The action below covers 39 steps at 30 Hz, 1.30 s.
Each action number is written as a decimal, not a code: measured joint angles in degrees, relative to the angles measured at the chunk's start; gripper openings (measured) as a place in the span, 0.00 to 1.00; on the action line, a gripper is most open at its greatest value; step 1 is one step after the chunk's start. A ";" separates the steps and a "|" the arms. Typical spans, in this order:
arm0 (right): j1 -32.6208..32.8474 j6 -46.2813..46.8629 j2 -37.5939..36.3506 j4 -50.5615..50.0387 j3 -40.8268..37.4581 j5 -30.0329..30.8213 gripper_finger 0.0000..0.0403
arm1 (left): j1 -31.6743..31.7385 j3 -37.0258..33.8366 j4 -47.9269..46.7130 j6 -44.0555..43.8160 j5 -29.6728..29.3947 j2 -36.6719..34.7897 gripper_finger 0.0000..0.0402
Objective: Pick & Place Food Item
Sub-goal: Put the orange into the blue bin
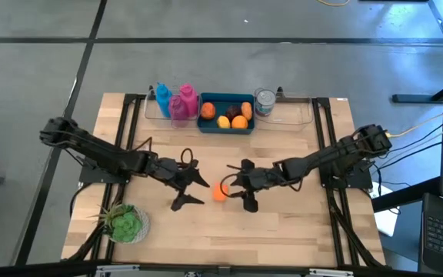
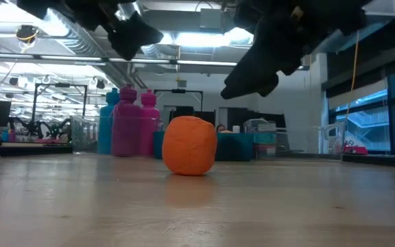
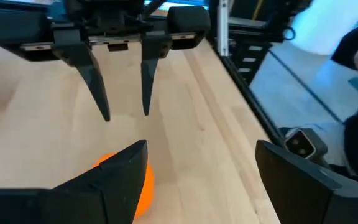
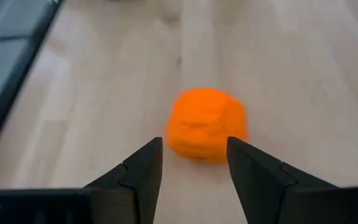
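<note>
An orange, round food item [image 1: 220, 191] rests by its underside [image 2: 189, 171] on the wooden table [image 1: 283, 223], near its middle. My left gripper [image 1: 197, 191] hangs open just to the item's left, above the table; its own view shows the item [image 3: 143, 186] beside one finger. My right gripper [image 1: 237, 191] hangs open just to the item's right, also raised; the item [image 4: 207, 124] lies a little beyond its fingertips [image 4: 148, 165]. In the low view both grippers [image 2: 132, 34] [image 2: 259, 68] are well above the item. Neither touches it.
At the far edge stands a blue bin [image 1: 226, 129] with several fruits, flanked by a blue bottle [image 1: 162, 98], pink bottles [image 1: 183, 104] and a can [image 1: 264, 101]. A green leafy item [image 1: 125, 223] lies at the near left corner. Bare wood lies near the front right.
</note>
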 joint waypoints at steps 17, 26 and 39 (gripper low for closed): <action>-12.27 -2.60 0.00 -14.35 3.47 -20.56 0.71 | -2.63 -0.01 -6.73 0.09 -9.01 -1.92 0.73; -12.69 -8.06 0.02 -14.82 6.79 -20.22 0.86 | -2.61 -0.01 -10.49 0.53 -10.71 -1.92 0.73; -12.75 -12.61 0.02 -20.44 12.46 -15.02 0.84 | -3.23 -2.55 -7.19 6.40 -16.50 -5.74 0.73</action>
